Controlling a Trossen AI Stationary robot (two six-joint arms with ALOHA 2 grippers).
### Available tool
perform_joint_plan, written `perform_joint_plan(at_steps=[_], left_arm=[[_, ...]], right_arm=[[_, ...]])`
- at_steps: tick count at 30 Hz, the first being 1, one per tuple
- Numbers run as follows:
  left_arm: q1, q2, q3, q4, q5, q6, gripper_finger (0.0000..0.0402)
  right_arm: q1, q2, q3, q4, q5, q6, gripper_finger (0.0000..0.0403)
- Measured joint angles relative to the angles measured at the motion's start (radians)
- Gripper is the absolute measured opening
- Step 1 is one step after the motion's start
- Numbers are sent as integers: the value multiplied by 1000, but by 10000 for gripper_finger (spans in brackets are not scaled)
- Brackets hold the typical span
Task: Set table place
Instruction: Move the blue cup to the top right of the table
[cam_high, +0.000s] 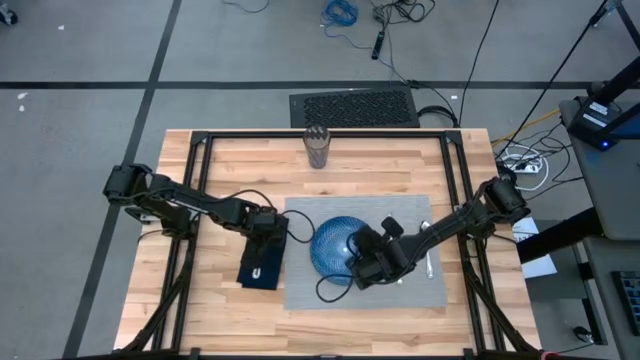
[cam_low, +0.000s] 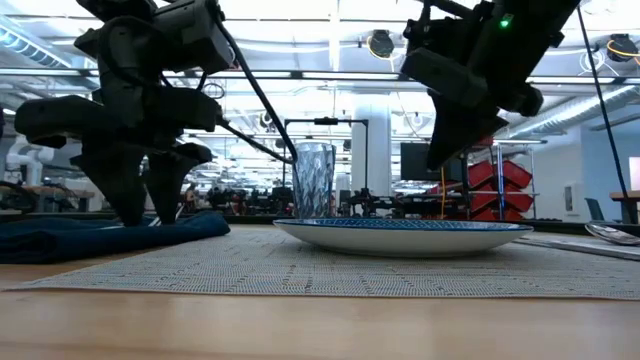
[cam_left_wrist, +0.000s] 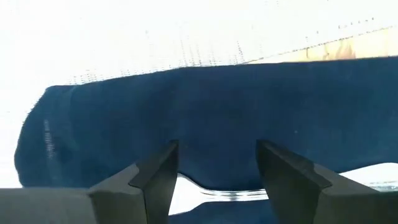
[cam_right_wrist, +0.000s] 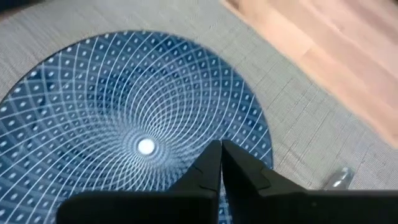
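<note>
High view lays out the table (cam_high: 220, 170) with the grey placemat (cam_high: 300, 290) at its centre, the blue plate (cam_high: 330, 245) on it, and a navy napkin (cam_high: 262, 268) at the mat's left edge. Left gripper (cam_left_wrist: 214, 168) hangs over that napkin with fingers spread; only its wrist view reveals a shiny utensil (cam_left_wrist: 217, 193) between them. Right gripper (cam_right_wrist: 221, 165) is closed above the plate. Low view shows a glass tumbler (cam_low: 313, 180) beyond the plate.

Even overhead light on table (cam_high: 330, 175). Left wrist view: upper half blown out white above napkin (cam_left_wrist: 205, 124). Low view backlit; arms silhouetted.
</note>
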Motion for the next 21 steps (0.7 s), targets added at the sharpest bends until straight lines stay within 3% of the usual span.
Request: perform_joint_plan(at_steps=[13, 17, 21], left_arm=[[-1, -23, 0, 102, -144, 3, 199], [-4, -125, -11, 146, -197, 65, 195], [15, -308, -39, 149, -252, 105, 190]], right_arm=[[-68, 0, 0, 88, 145, -149, 0], [-67, 1, 0, 183, 184, -238, 0], [-67, 1, 0, 228, 220, -307, 0]])
